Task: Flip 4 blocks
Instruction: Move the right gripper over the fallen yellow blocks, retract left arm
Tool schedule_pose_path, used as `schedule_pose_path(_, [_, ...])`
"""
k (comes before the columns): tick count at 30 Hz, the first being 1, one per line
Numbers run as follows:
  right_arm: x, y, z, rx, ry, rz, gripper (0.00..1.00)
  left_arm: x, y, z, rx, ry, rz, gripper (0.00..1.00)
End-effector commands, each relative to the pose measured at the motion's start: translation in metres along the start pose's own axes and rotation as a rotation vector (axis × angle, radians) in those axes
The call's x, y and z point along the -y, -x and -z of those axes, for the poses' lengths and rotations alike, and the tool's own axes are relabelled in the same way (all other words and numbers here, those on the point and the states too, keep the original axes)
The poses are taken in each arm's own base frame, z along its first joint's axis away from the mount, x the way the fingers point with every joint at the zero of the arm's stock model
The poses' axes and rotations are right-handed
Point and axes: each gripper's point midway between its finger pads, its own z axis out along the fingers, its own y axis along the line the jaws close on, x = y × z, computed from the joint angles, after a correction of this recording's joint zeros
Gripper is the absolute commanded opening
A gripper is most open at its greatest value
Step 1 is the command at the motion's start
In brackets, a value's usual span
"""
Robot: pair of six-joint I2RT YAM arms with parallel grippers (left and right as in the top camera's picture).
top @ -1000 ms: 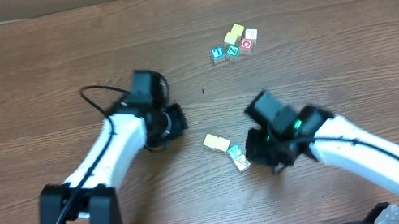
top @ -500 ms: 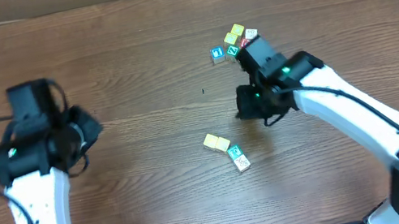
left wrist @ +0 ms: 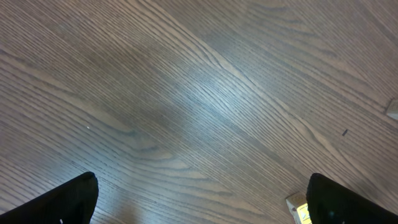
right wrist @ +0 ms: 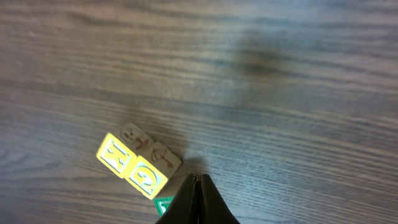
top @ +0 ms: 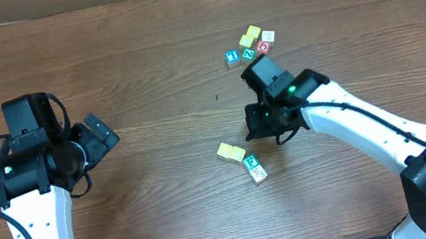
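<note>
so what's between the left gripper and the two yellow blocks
Only bare table between the left gripper and the yellow blocks, seen in the overhead view.

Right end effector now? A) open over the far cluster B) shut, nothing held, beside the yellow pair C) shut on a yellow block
B: wrist view shows the right end effector closed tight with nothing between, the yellow blocks just beside it.

Robotics lab bench, wood-grain table (top: pixel 161 23)
</note>
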Motion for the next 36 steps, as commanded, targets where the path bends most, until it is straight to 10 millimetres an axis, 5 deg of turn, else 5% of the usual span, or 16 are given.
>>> schedule_pose_path(1, [0.000,-0.004,-0.002,0.003,-0.003,0.012,0.04,-0.001,0.005,0.000,0.008,0.012,-0.011,1.00])
schedule_pose_path(20, [0.011,-0.022,-0.035,0.003,0.035,-0.111,0.04,-0.002,0.005,-0.001,0.004,0.014,-0.011,0.99])
schedule_pose_path(36, [-0.011,-0.053,-0.042,-0.078,0.080,-0.075,0.04,-0.002,0.005,-0.001,0.004,0.014,-0.011,0.99])
